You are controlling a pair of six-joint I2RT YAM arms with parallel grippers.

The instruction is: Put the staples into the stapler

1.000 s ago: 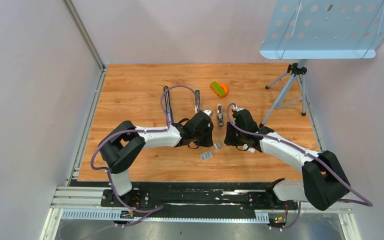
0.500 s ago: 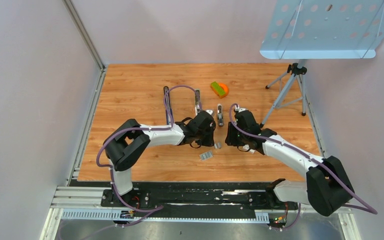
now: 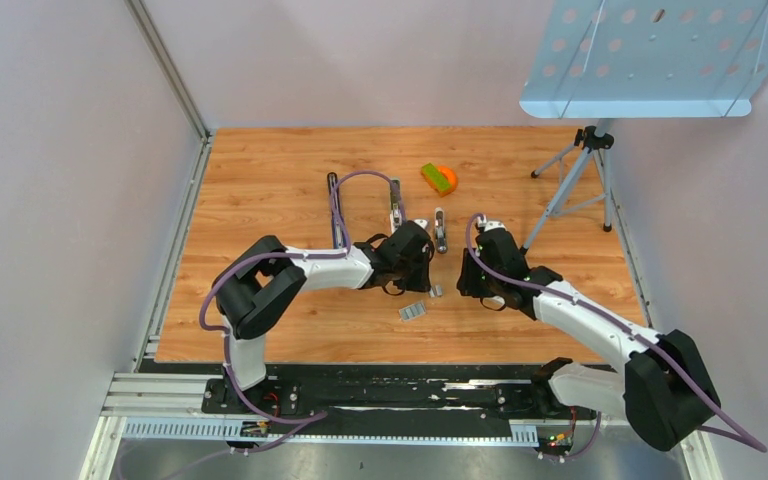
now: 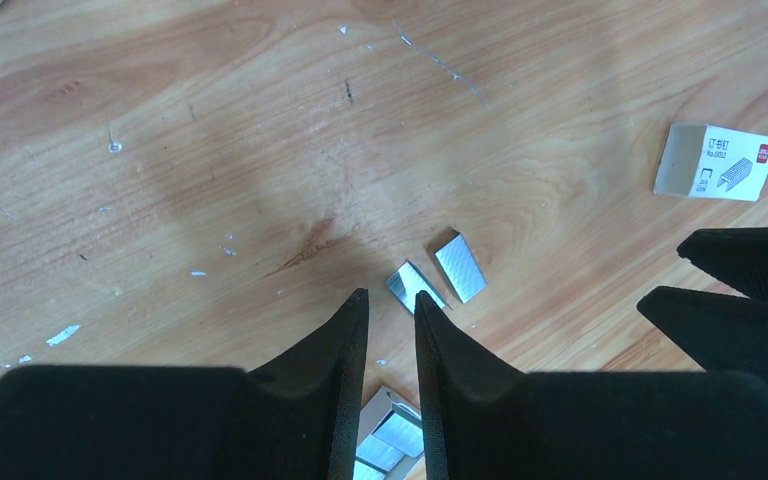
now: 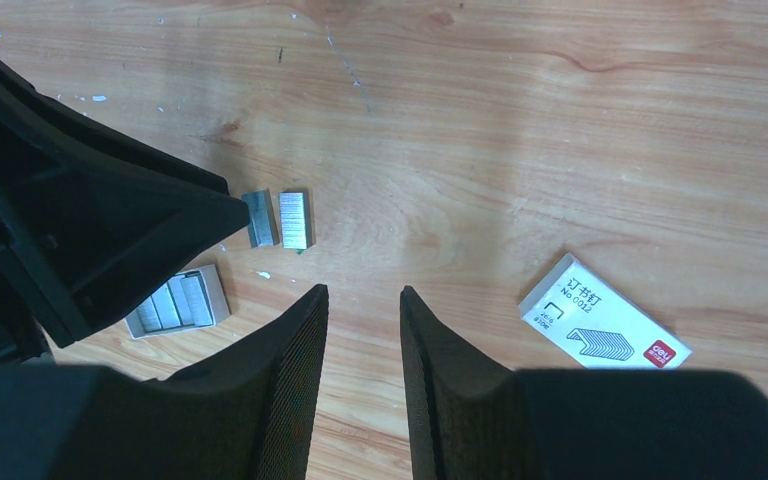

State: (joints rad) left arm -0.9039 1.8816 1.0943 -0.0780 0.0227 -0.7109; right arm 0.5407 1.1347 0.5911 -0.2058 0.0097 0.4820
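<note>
Two small silvery staples blocks (image 4: 459, 266) lie side by side on the wooden table, also seen in the right wrist view (image 5: 293, 220) and from the top (image 3: 436, 291). My left gripper (image 4: 391, 296) hovers just near of the nearer block, jaws a narrow gap apart and empty. My right gripper (image 5: 361, 290) is open and empty, to the right of the blocks, above bare wood. A small stapler (image 3: 440, 232) lies farther back between the two wrists.
A small open tray (image 5: 175, 300) with several staple strips sits near the blocks. A white printed staple box (image 5: 605, 327) lies to the right. Two long staplers (image 3: 333, 200) (image 3: 396, 203), an orange-green object (image 3: 438, 178) and a tripod stand (image 3: 575, 180) stand farther back.
My left gripper has shifted slightly right toward the staple blocks. My right gripper has drawn a little to the right, away from them. The staples have not moved.
</note>
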